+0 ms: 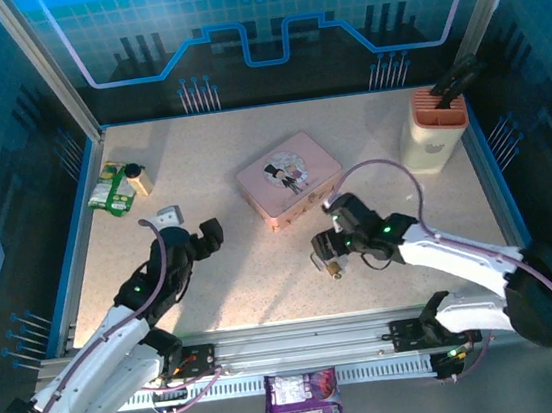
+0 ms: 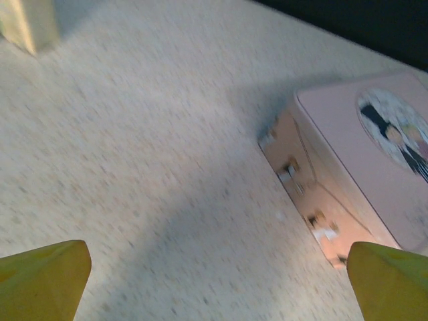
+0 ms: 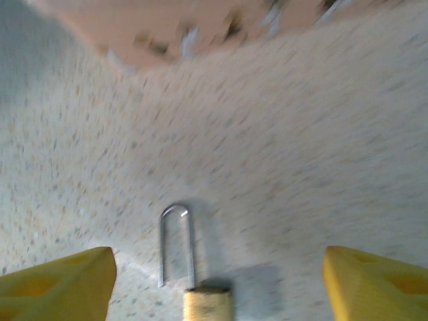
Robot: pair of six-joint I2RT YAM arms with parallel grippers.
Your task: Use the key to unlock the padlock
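The padlock lies flat on the table between my right gripper's yellow fingers. Its brass body sits at the bottom edge of the right wrist view, and its silver shackle points toward the pink tin. The shackle's left leg ends beside the body, outside it. My right gripper is open and touches nothing. From above, the padlock lies just under the right gripper. The key is hidden. My left gripper hangs open over bare table, left of the tin.
The pink tin stands mid-table behind both grippers. A white and orange holder stands at the back right. A green packet and a small white thing lie at the left. A purple packet lies off the table's front.
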